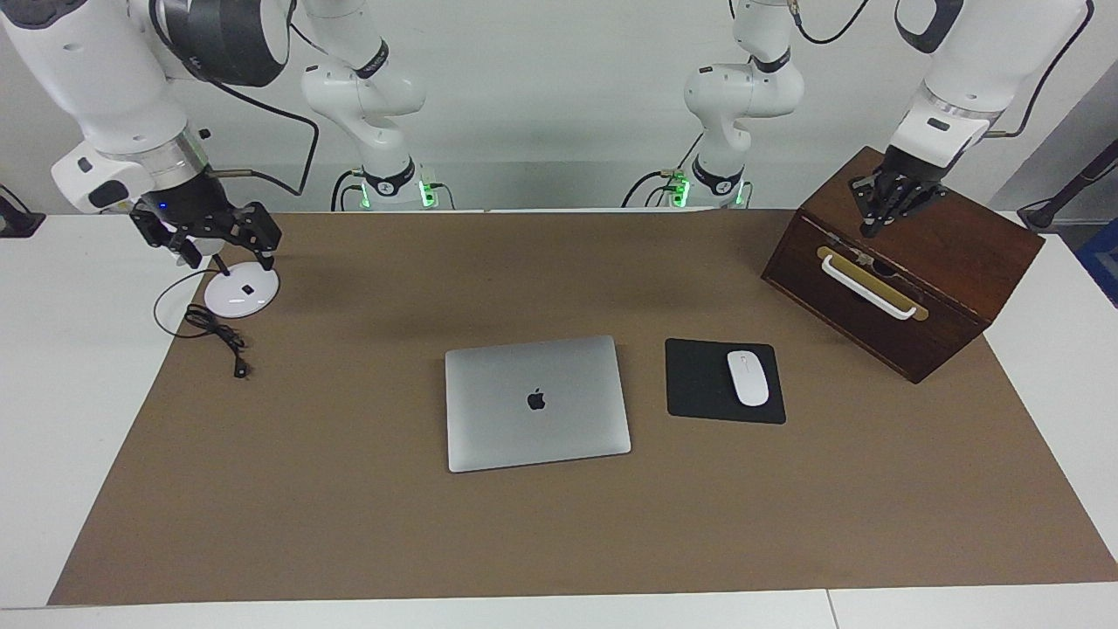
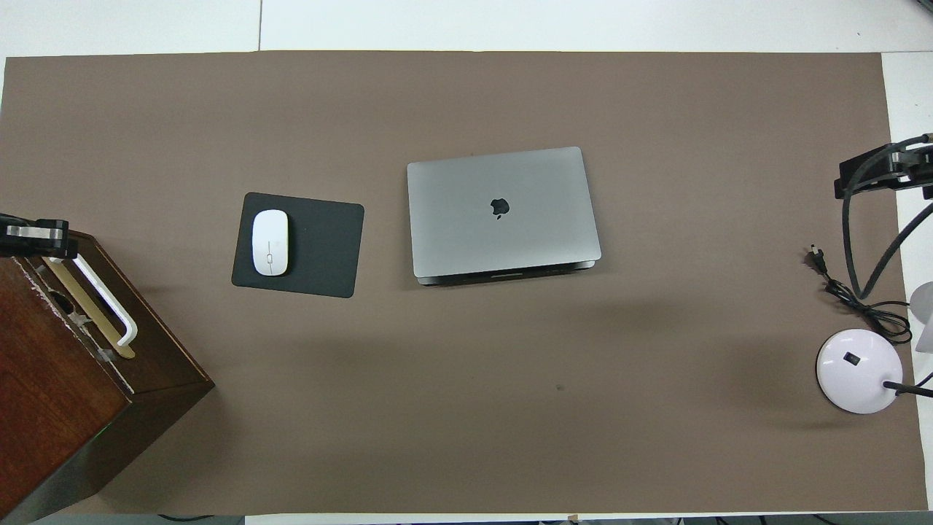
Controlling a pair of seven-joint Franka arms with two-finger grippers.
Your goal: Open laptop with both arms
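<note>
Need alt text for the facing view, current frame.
A closed laptop lies mid-table beside a mouse on a mouse pad. The left gripper, shut, is over a wooden box; the right gripper, open, over a lamp base.

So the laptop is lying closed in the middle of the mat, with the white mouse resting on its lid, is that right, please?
Not quite: the laptop does lie closed in the middle of the mat, but the white mouse rests on the black mouse pad beside it, toward the left arm's end of the table. The facing view shows this.
</note>
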